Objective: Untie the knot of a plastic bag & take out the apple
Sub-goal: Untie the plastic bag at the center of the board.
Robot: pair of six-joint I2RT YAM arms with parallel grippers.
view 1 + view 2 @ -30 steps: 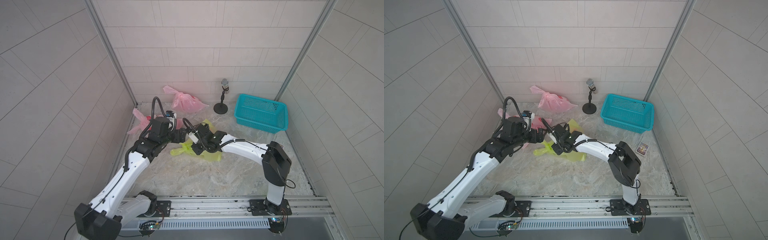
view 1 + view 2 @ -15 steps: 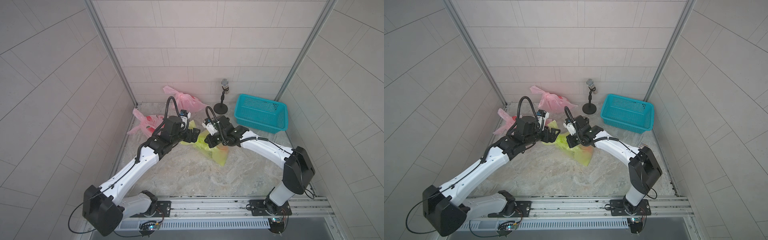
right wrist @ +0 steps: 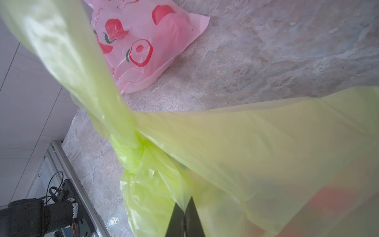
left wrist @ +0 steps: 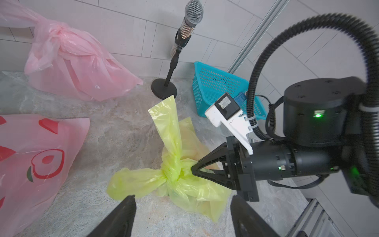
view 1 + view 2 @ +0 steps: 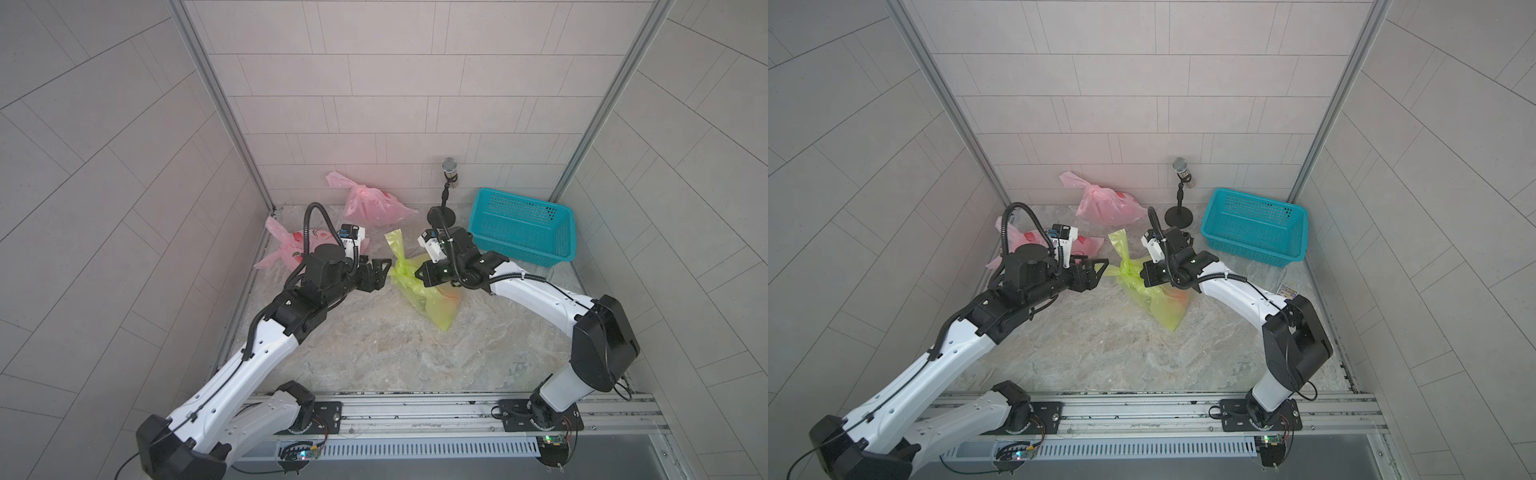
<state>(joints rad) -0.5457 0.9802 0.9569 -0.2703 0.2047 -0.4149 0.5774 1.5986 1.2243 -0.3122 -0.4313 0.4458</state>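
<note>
— How are the arms finished?
— White shells are seen on the long links of the left arm and the right arm; joints and wrists are cased in black.
— And the fittings?
— A black corrugated hose is looped over each wrist. A white camera mount is strapped on. Green lights are lit on the round housing, where small screws are set. The right gripper is formed of black, hollow triangular fingers. Black base plates are bolted to a silver rail.
</note>
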